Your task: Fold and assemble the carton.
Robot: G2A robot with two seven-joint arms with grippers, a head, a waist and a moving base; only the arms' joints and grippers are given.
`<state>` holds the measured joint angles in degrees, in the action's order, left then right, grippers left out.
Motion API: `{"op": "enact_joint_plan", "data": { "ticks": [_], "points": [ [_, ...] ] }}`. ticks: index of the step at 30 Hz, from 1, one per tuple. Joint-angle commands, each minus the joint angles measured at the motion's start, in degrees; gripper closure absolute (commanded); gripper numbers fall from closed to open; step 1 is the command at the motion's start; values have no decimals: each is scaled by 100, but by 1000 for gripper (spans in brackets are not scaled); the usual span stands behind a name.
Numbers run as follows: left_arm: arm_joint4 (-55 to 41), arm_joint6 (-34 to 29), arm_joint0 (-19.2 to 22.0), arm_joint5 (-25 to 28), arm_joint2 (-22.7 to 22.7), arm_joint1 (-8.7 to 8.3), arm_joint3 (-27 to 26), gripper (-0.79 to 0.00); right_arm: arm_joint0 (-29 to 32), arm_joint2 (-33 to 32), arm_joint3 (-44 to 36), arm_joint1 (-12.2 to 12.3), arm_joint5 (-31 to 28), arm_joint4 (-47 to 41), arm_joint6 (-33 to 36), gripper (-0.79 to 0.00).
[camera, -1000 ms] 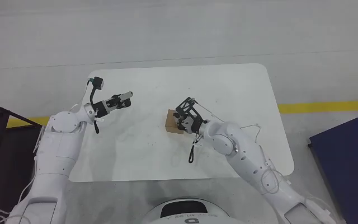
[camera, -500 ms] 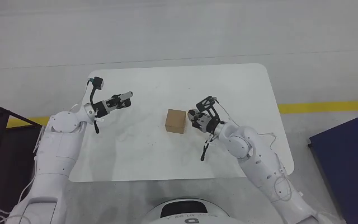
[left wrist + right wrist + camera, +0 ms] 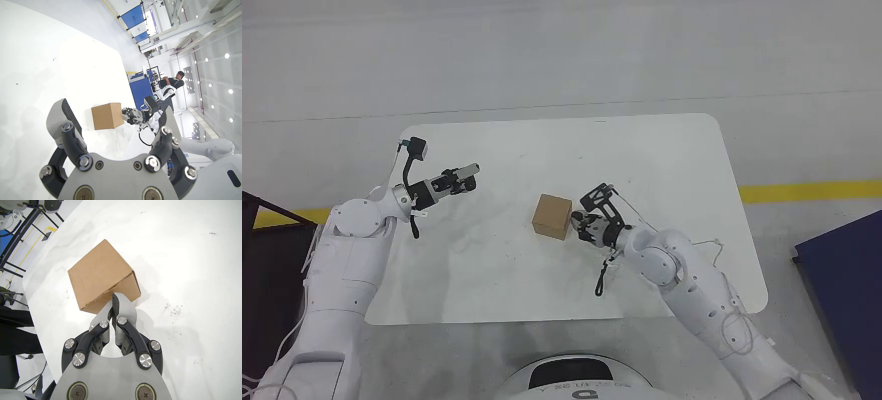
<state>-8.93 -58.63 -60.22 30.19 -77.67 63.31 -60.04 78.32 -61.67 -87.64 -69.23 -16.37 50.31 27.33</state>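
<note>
Right wrist view has the right gripper [image 3: 114, 297] with its two ridged fingers pressed together and nothing between them, the joined tip touching the side of the small brown cardboard carton [image 3: 100, 279] just where a flap seam gapes a little along the upper edge. Shut like this, the fingers probably serve as one blunt pusher, either to seat that last flap or to steady and square the box, not to pick it up. The carton stands flat as a closed cube near the middle of the white rounded worktop [image 3: 662, 150], well away from every edge, so the folding looks close to done.

From above, the right gripper [image 3: 582, 222] meets the carton [image 3: 552, 215] on the side facing the worktop's right edge. Its arm comes in from the near right corner with the elbow bent and the forearm held low over the surface, wrist aimed toward the left edge.

The left gripper [image 3: 467, 176] hangs above the far left part of the worktop, well apart from the carton. Its own camera shows the left gripper [image 3: 115, 106] with fingers spread wide and empty, pointed at the carton [image 3: 106, 118], likely parked clear while ready to brace the opposite side
</note>
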Motion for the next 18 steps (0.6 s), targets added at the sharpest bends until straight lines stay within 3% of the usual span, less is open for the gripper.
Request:
{"op": "enact_joint_plan", "data": {
  "ticks": [1, 10, 14, 15, 17, 18],
  "points": [
    [0, 0, 0, 0, 0, 0, 0, -785, 47, -54, -19, 13, 26, 1, -10, 0],
    [0, 0, 0, 0, 0, 0, 0, -785, 25, 175, -93, -17, -95, -91, 70, 0],
    [0, 0, 0, 0, 0, 0, 0, -785, 114, -72, -103, 23, -166, -229, -167, 0],
    [0, 0, 0, 0, 0, 0, 0, -785, 183, -194, -151, 44, -196, -267, -299, -132],
    [0, 0, 0, 0, 0, 0, 0, -785, 371, -501, -287, 94, -292, -350, -665, -785],
    [0, 0, 0, 0, 0, 0, 0, -785, 440, -622, -344, 113, -331, -363, -808, -785]
  ]
}}
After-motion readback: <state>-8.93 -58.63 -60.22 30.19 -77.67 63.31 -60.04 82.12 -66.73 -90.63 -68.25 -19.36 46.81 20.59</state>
